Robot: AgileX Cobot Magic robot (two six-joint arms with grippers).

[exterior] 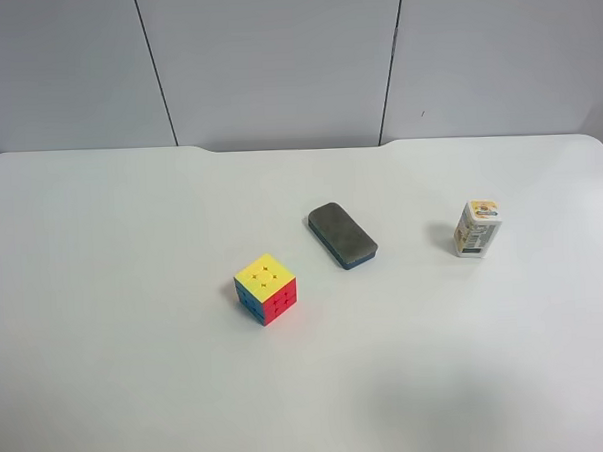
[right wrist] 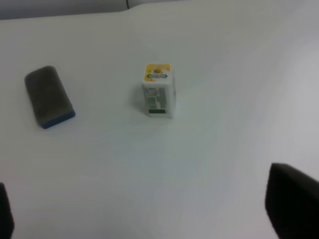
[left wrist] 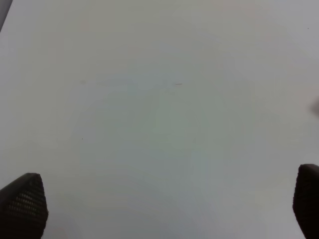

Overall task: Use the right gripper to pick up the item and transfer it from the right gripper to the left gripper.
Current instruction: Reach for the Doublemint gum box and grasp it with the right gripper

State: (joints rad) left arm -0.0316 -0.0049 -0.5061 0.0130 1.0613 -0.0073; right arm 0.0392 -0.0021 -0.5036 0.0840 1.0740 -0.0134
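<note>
The item, a small white drink carton (exterior: pixel 477 228) with an orange print on top, stands upright on the white table (exterior: pixel 114 294) at the exterior high view's right. It also shows in the right wrist view (right wrist: pixel 159 90), well ahead of my right gripper (right wrist: pixel 149 211). The right gripper's black fingertips (right wrist: pixel 291 199) sit wide apart at the frame's edges, open and empty. My left gripper (left wrist: pixel 164 204) is open too, its black fingertips (left wrist: pixel 22 206) wide apart over bare table. No arm shows in the exterior high view.
A dark grey eraser block (exterior: pixel 342 234) lies near the table's middle; it also shows in the right wrist view (right wrist: pixel 48 95), beside the carton. A multicoloured puzzle cube (exterior: pixel 265 289) stands in front of the eraser. Grey wall panels (exterior: pixel 274 57) stand behind the table.
</note>
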